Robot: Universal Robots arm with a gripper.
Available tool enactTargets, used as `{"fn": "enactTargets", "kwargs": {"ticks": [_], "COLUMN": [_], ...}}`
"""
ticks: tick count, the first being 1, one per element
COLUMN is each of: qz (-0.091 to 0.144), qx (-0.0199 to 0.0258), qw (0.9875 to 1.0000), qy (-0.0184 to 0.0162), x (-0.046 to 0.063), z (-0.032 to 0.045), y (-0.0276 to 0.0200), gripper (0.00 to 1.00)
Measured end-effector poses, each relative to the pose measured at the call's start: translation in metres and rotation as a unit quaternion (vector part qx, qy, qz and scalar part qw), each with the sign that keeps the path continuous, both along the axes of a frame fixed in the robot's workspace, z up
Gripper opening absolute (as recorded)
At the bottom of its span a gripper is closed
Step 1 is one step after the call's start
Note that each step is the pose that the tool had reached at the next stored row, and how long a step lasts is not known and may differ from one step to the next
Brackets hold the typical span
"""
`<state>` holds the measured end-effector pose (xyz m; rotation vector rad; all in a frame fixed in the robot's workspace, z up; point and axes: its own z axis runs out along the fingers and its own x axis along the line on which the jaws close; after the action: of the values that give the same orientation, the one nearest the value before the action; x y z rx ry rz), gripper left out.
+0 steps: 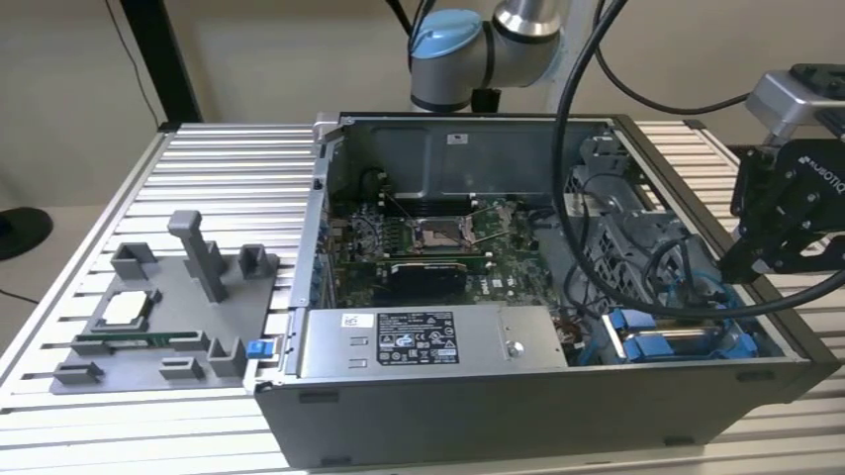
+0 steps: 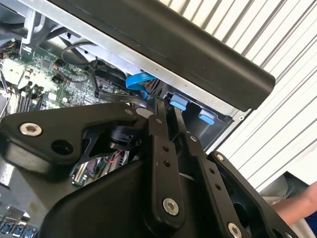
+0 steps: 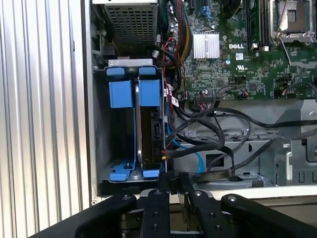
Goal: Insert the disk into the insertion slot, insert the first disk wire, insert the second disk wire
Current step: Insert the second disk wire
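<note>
Blue-framed disk (image 3: 151, 134) sits edge-on inside the slot (image 3: 100, 144), just ahead of the claw (image 3: 173, 179) tips. Claw clenched: fingers (image 2: 161, 148) nearly together, nothing visible between them. Just beside the claw, next to the slot, run black cables (image 3: 218, 131) and a blue cable (image 3: 196, 157). Motherboard (image 3: 247, 69) lies further out, beyond the cables. Second blue frame (image 3: 121, 94) sits alongside the disk, on the side away from the cables.

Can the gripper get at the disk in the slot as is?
No. The gripper hangs at the end of the insertion slot, off to the cable side of the disk, and nothing covers the disk's exposed edge. Black cables crowd one side and might snag.
</note>
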<state>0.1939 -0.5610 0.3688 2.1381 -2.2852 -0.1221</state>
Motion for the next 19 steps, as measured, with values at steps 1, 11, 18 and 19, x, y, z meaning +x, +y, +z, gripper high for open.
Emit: {"fn": "enactTargets", "kwargs": {"ticks": [1,11,18,19], "qz": [0.000,0.000,0.000,0.000], "qx": [0.0001,0.0003,0.0004,0.0004], "qw": [1.0000,1.0000,1.0000,1.0000], "qy": [0.0000,0.0000,0.0000,0.0000], "x": [0.0000,0.0000,0.0000,0.0000], "z": [0.0000,-0.0003,-0.0005,-0.0005], "y": [0.0000,0.0000,0.0000,0.0000], "gripper": [0.00,0.00,0.00,0.00]}}
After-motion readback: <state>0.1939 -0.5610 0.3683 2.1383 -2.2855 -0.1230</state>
